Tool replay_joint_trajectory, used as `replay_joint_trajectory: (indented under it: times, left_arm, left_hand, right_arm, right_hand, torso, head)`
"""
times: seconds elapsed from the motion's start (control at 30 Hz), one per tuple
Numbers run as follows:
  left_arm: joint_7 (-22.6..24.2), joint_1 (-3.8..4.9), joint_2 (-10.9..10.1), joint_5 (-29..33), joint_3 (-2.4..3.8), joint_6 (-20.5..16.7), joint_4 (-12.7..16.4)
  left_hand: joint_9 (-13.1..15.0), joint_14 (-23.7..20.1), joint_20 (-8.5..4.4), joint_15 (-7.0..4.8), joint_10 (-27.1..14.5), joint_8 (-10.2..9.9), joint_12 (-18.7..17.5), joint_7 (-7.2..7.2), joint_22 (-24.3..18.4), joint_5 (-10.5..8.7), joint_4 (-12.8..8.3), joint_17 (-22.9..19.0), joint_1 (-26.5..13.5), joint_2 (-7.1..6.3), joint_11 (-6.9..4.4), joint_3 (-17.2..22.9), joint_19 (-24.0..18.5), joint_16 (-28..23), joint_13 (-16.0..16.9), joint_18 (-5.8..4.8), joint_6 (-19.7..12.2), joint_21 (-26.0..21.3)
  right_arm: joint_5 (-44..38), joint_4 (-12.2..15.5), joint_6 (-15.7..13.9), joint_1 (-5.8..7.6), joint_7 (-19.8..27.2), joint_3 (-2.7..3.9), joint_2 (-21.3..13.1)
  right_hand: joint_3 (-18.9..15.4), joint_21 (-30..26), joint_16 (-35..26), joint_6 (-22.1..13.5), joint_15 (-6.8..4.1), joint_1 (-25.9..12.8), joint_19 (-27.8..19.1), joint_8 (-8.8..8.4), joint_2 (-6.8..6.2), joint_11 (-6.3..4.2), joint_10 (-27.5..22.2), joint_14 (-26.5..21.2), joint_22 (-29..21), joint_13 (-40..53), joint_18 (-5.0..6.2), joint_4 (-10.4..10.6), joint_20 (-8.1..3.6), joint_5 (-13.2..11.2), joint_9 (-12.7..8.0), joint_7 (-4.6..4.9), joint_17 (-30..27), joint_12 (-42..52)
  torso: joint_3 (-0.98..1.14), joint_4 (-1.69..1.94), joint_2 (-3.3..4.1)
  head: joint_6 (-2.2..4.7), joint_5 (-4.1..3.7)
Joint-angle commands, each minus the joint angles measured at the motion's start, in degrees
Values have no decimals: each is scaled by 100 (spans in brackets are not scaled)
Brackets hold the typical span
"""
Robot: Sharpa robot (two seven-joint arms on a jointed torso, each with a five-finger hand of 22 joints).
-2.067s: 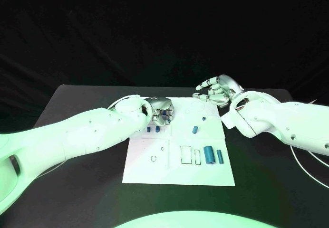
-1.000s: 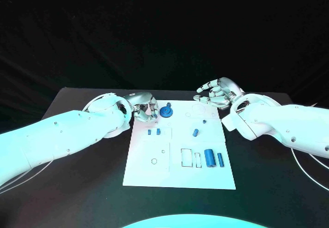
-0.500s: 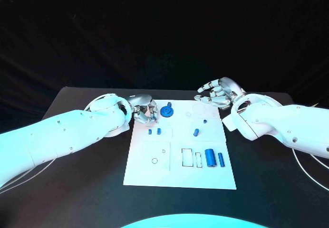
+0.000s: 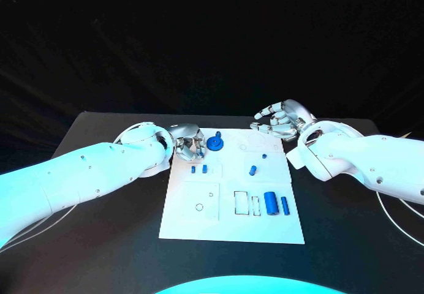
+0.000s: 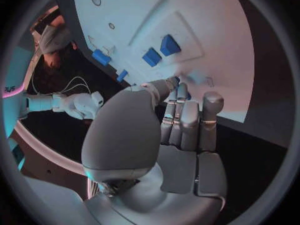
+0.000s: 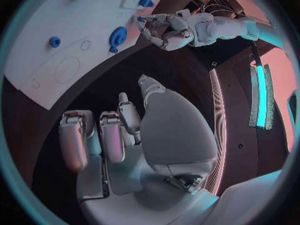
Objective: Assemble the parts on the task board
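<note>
Blue round part (image 4: 215, 145) upper centre of task board (image 4: 231, 226); prob light, rigid, slick plastic, best pinched at rim. Left hand (image 4: 188, 144) just beside it, curled, holding a small blue piece. Right hand (image 4: 279, 124) curled, empty, upper right.

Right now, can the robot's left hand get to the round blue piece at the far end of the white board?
Probably yes. The left hand sits right beside the round blue piece on the task board, its fingers curled and holding a small blue piece between them.
</note>
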Motion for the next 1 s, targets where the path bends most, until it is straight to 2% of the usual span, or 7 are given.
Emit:
replay_joint_trajectory:
  times: [0.03, 0.53, 1.0]
  left_arm:
    - [40, -9, 27, 34, 0, 97, -6]
    - [-36, -17, 50, 31, -24, 298, -53]
    - [20, -18, 82, 114, -56, 250, -80]
  left_hand:
    - [10, 36, 13, -5, 40, -40, -31, 3, 11, 0, -41, 6, -59, 6, -4, -5, 40, 24, 4, -44, 53, 25]
    - [10, 38, 14, -5, 47, -44, -34, 3, 18, 0, -48, 8, -62, 13, -5, -1, 43, 26, 6, -45, 60, 29]
    - [4, 38, 20, 1, 39, -74, -64, 5, -3, -4, -49, 8, -126, -9, 3, -27, 11, 30, 12, -41, 54, 13]
  right_arm:
    - [-41, 3, 19, -3, 70, 1, 6]
    - [-42, 5, 16, -3, 69, 1, 0]
    - [-42, 8, 14, -3, 71, 1, -3]
  right_hand:
    - [31, 11, -13, -5, -44, -37, 427, 33, 0, -6, 26, 454, 1281, 2, 60, 3, -23, -11, -5, -21, 1009, 36]
    - [31, 11, -13, -5, -44, -37, 427, 33, 0, -6, 26, 454, 1281, 2, 60, 3, -23, -11, -5, -21, 1009, 36]
    - [31, 11, -13, -5, -44, -37, 427, 33, 0, -6, 26, 454, 1281, 2, 60, 3, -23, -11, -5, -21, 1009, 36]
  torso:
    - [-1, 4, -2]
    - [1, 4, -5]
    - [2, 7, -2]
  head:
    - [-8, -10]
    - [-31, -21]
    - [-39, -28]
